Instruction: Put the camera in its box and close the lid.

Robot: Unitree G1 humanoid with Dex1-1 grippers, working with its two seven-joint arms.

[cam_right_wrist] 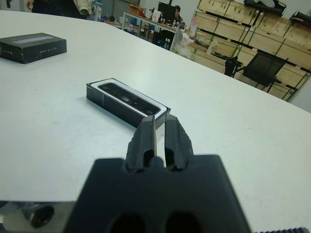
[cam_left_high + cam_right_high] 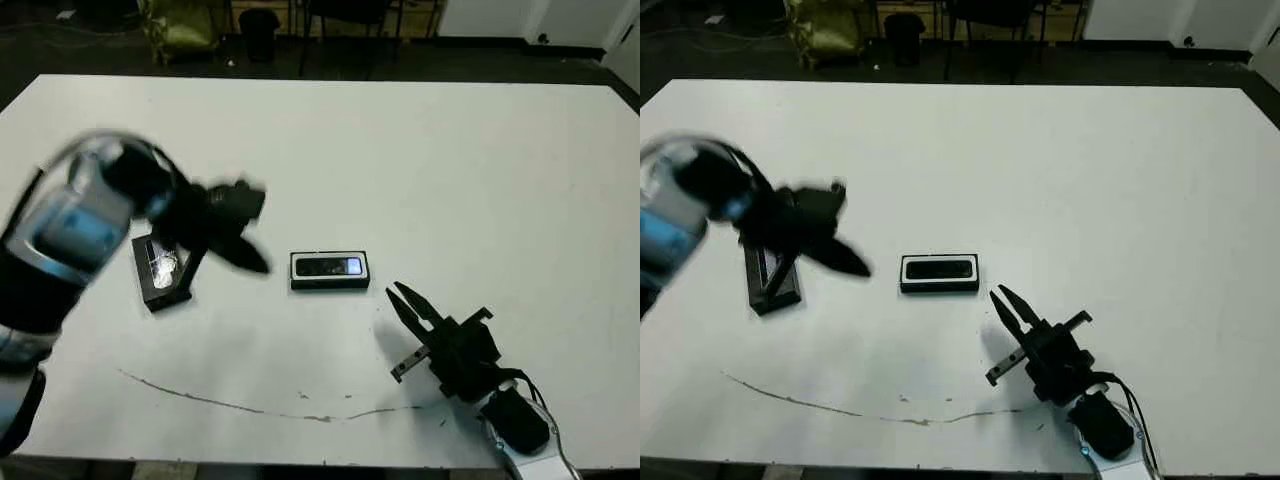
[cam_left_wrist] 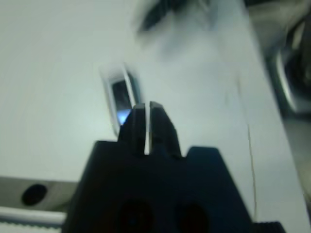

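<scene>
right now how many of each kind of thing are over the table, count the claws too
camera: 1, lying inside the box
box: 1, uncovered
lid: 1, lying apart from the box
claws: 2, left claw and right claw, neither holding anything
total: 5
</scene>
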